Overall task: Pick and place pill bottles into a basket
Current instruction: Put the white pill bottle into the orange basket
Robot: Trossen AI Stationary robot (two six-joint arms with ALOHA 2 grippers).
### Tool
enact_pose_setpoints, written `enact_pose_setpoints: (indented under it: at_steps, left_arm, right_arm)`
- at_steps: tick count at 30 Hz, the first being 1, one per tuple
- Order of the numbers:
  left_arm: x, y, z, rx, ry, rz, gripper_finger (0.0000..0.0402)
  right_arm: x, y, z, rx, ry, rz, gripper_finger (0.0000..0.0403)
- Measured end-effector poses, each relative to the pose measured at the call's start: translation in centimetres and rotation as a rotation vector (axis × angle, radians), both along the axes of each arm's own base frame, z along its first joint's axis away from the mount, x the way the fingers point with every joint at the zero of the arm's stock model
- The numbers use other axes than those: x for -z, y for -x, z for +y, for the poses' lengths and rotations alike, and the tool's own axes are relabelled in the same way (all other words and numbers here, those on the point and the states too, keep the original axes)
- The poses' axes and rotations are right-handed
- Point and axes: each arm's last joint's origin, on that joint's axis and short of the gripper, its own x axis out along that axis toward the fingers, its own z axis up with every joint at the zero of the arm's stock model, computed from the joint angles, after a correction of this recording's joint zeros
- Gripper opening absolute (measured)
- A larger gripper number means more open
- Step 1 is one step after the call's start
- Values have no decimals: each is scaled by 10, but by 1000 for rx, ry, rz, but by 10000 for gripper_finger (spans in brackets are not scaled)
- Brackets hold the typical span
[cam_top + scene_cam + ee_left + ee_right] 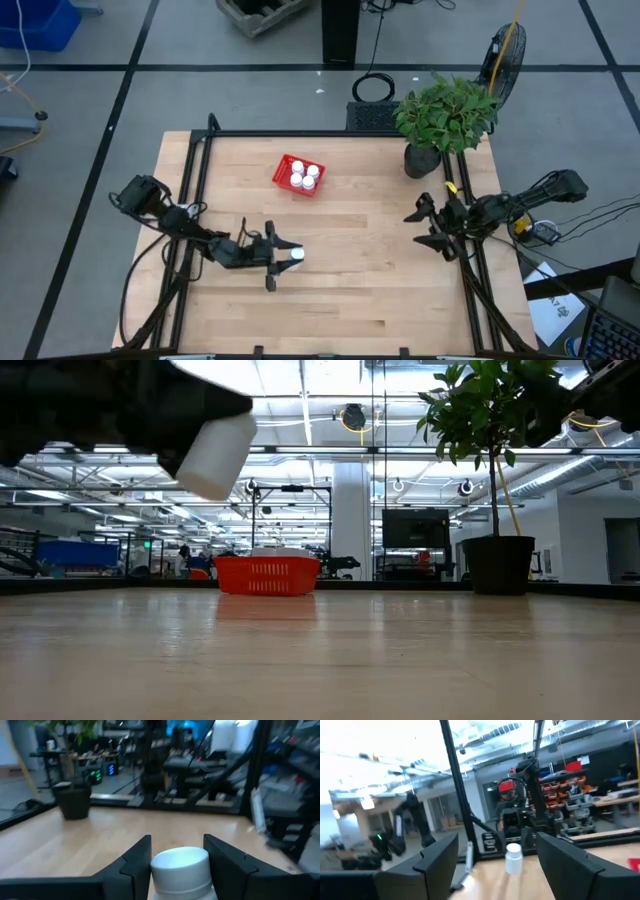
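Observation:
A white pill bottle hangs above the table's near-left part, between the fingers of my left gripper, which is shut on it. The low view shows this bottle high above the wood, and the right wrist view shows it far off. The red basket stands at the far middle of the table with four white pill bottles inside. My right gripper waits open by the table's right edge, holding nothing. My left gripper pinches the pill bottle between its two fingers, which lie on opposite sides of the bottle at and just below the cap. The fingers come level from the table's left. The bottle is lifted clear of the table, cap up and tilted.
A black pot with a green plant stands at the far right corner, close to the right arm. A black frame rail runs along the table's sides. Bare wood lies between the two grippers and the basket.

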Motion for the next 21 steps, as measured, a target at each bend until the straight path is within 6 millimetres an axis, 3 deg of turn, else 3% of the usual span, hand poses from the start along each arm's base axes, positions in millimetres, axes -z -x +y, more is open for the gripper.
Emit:
enact_pose_setpoints:
  at_steps: [6,13,21]
  left_arm:
    - [-8,-8,16,30,16,-78,163]
    - [-21,-20,29,57,19,-169,163]
    - [-40,-40,35,83,11,-245,163]
  right_arm:
    - [0,-10,3,-17,-78,6,258]
    - [23,-31,3,209,-81,214,244]
    - [6,-93,22,234,41,333,259]
